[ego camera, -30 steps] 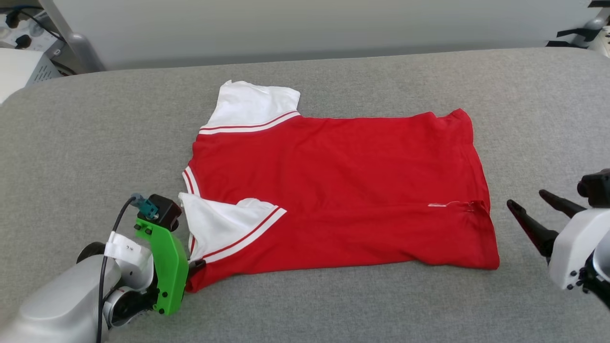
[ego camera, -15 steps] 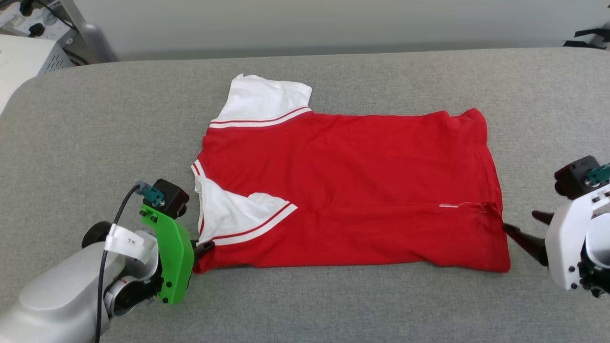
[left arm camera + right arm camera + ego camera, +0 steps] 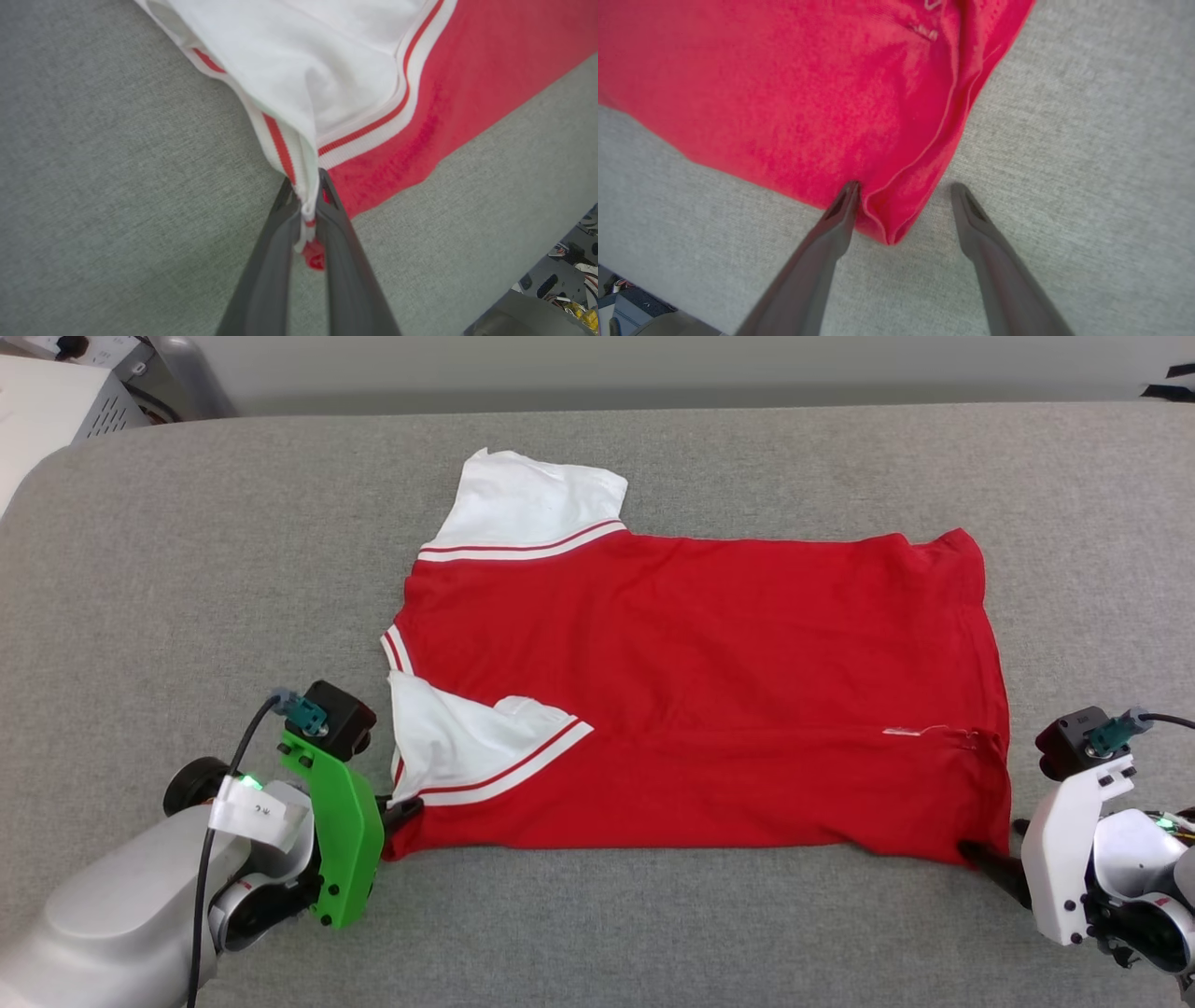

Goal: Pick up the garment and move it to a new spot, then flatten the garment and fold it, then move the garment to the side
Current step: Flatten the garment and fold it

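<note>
Since a second ago my right pincer (image 3: 905, 185) has moved in to the near right corner of the garment (image 3: 700, 663), fingers apart either side. My left pincer (image 3: 304, 179) is clamped on its near left corner. It lies flat on the worktop (image 3: 187, 569).

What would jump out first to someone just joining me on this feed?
The red garment with white sleeves lies mostly flat across the middle of the grey padded surface. The left gripper is shut on its striped corner by the near sleeve, and the right gripper stands open astride the near hem corner at the opposite end.
</note>
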